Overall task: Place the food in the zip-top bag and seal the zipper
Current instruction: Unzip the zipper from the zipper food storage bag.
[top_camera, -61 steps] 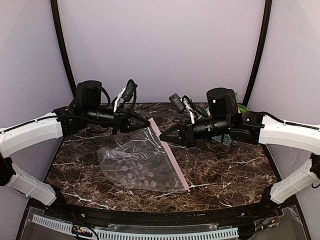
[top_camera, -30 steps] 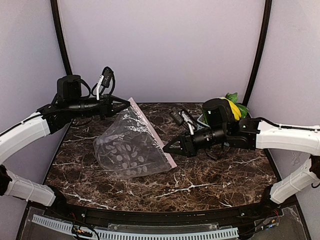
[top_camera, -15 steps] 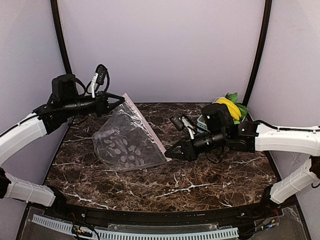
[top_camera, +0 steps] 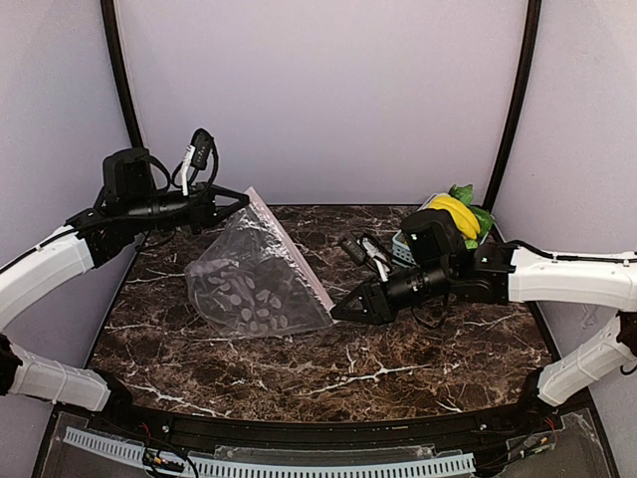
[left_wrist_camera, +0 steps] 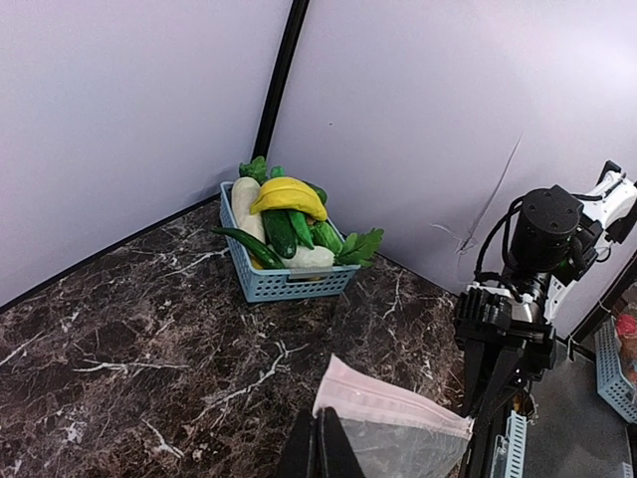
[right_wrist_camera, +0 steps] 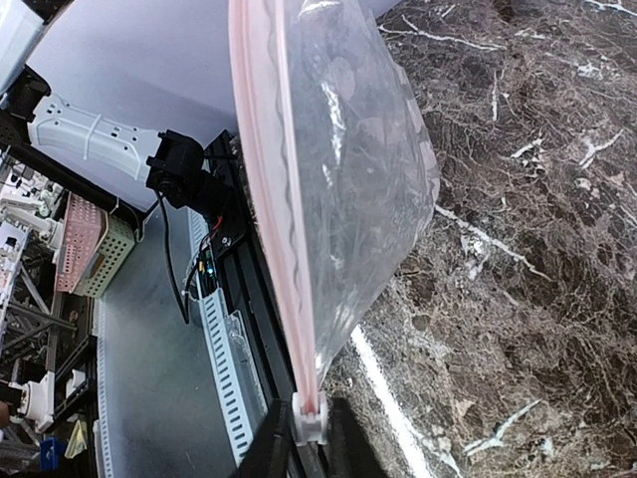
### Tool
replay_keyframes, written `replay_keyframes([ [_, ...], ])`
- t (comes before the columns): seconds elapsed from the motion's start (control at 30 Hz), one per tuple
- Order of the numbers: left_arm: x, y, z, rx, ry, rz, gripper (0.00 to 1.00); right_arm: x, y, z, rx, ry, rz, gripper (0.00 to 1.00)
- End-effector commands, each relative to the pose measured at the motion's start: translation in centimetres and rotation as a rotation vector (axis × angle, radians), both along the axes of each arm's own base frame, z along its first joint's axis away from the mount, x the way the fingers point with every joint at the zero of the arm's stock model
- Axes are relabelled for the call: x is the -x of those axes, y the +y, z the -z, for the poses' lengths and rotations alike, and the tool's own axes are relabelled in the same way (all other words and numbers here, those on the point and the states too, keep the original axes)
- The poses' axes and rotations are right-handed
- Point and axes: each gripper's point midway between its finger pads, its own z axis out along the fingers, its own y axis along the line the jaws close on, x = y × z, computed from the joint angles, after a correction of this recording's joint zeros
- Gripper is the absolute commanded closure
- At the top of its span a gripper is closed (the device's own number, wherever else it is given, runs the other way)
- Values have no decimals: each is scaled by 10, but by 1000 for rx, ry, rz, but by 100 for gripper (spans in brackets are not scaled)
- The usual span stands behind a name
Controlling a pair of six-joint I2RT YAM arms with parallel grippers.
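Note:
The zip-top bag (top_camera: 254, 279) hangs slanted above the table, clear with pale oval spots. My left gripper (top_camera: 242, 197) is shut on its upper corner; in the left wrist view the fingers (left_wrist_camera: 319, 413) pinch the end of the pink zipper (left_wrist_camera: 393, 406). My right gripper (top_camera: 336, 313) is shut on the white slider (right_wrist_camera: 311, 413) at the zipper's lower end, and the strip (right_wrist_camera: 264, 199) runs straight up from it. The food sits in the blue basket (left_wrist_camera: 299, 282): a yellow banana bunch (left_wrist_camera: 289, 194), green vegetables (left_wrist_camera: 282, 234) and a white one (left_wrist_camera: 242, 194).
The basket (top_camera: 403, 244) stands at the back right of the marble table (top_camera: 418, 349), just behind my right arm (top_camera: 478, 274). Purple walls close the back and sides. A black rail runs along the near edge (top_camera: 299, 423).
My left gripper lifted the bag's corner up and to the left, raising the bag off the table. My right gripper moved down the zipper to its lower end. Little moved in the last half second.

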Motion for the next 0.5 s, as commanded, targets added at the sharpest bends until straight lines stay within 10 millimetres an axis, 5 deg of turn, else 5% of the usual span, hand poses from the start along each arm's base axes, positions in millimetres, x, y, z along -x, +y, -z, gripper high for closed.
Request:
replay_keyframes([
  [0.0, 18, -13, -13, 47, -27, 134, 99, 8, -9, -2, 13, 26, 3, 74],
  [0.17, 40, -30, -9, -7, -55, 232, 99, 3, -15, -20, 0, -11, 51, 40],
  [0.47, 86, -65, 9, -50, 7, 473, 99, -19, -32, -61, -55, -165, 184, 17],
])
